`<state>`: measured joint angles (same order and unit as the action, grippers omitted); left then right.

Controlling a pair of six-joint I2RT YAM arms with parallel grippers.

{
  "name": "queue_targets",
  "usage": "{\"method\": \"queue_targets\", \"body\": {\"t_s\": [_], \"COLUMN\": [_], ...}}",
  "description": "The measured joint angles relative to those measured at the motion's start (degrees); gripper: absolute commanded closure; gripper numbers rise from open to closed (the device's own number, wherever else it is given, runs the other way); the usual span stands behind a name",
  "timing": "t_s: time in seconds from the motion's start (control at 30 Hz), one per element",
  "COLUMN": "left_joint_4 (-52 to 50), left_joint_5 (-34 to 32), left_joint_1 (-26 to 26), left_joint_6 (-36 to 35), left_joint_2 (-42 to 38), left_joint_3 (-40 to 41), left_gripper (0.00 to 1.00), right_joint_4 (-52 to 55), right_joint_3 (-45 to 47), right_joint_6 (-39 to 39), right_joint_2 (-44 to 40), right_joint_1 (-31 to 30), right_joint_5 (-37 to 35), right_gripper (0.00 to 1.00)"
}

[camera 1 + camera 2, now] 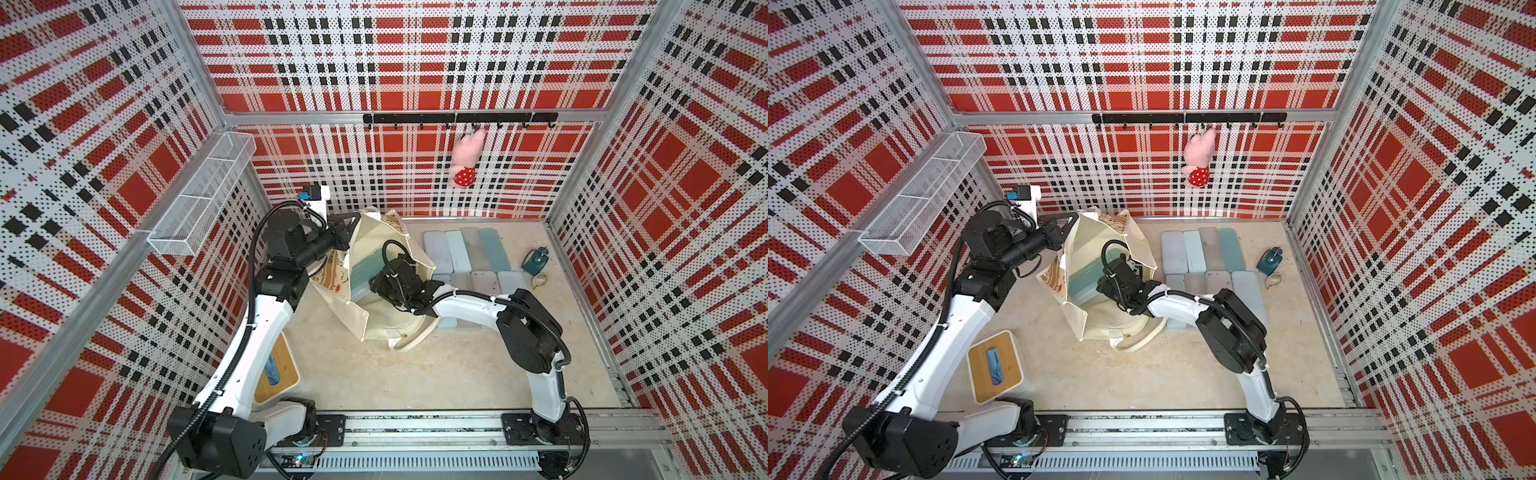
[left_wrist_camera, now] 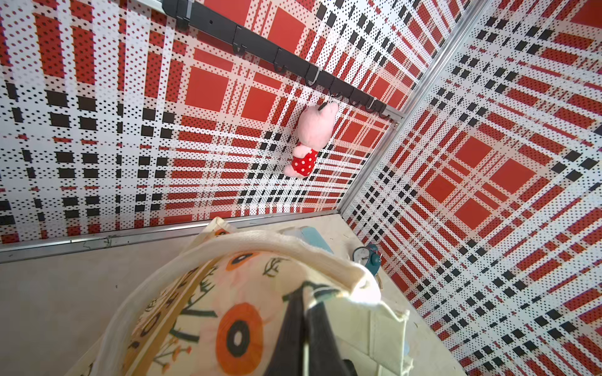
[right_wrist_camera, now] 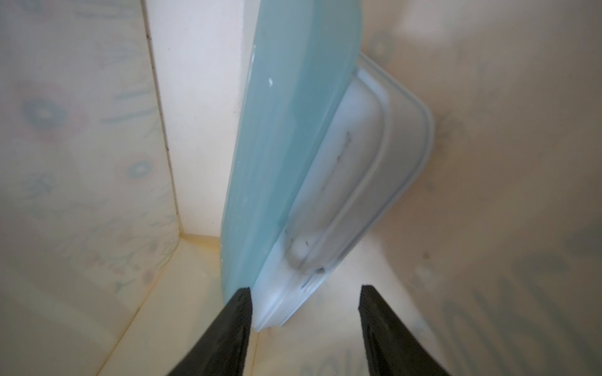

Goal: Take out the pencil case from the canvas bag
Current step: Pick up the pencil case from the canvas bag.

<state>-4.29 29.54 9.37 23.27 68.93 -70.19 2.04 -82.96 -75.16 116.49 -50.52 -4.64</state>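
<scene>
The cream canvas bag [image 1: 376,322] [image 1: 1100,328] stands with its mouth held wide in both top views. My left gripper [image 1: 345,229] [image 1: 1064,226] [image 2: 304,301] is shut on the bag's rim by a white handle [image 2: 280,242]. Reaching down inside the bag, my right gripper [image 3: 304,293] [image 1: 372,286] is open. Two pencil cases lean together in there: a teal one [image 3: 293,130] [image 1: 360,270] and a pale white one [image 3: 368,162]. The pale case's lower corner lies just beside one fingertip [image 3: 242,301], and nothing is gripped.
Several more pencil cases [image 1: 457,253] lie in rows on the table right of the bag, under the right arm. A teal alarm clock [image 1: 537,259] stands further right. A wood-lidded tissue box [image 1: 996,365] sits front left. A pink plush [image 1: 467,160] hangs on the back rail.
</scene>
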Motion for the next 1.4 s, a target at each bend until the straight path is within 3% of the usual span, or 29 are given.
{"method": "queue_targets", "body": {"t_s": [0.3, 0.93, 1.4], "left_joint_4": [0.1, 1.3, 1.3], "left_joint_5": [-0.2, 0.3, 0.2], "left_joint_1": [1.2, 2.4, 2.3], "left_joint_6": [0.9, 2.5, 2.4], "left_joint_2": [0.0, -0.3, -0.7], "left_joint_3": [0.0, 0.0, 0.0], "left_gripper": [1.00, 1.00, 1.00], "right_joint_4": [-0.7, -17.9, -19.4], "right_joint_3": [0.8, 6.1, 6.5], "right_joint_6": [-3.0, -5.5, -5.3], "right_joint_2": [1.2, 1.8, 1.9], "right_joint_1": [1.1, 3.7, 3.8], "right_joint_5": [-0.3, 2.1, 1.8], "right_gripper": [0.45, 0.56, 0.65]}}
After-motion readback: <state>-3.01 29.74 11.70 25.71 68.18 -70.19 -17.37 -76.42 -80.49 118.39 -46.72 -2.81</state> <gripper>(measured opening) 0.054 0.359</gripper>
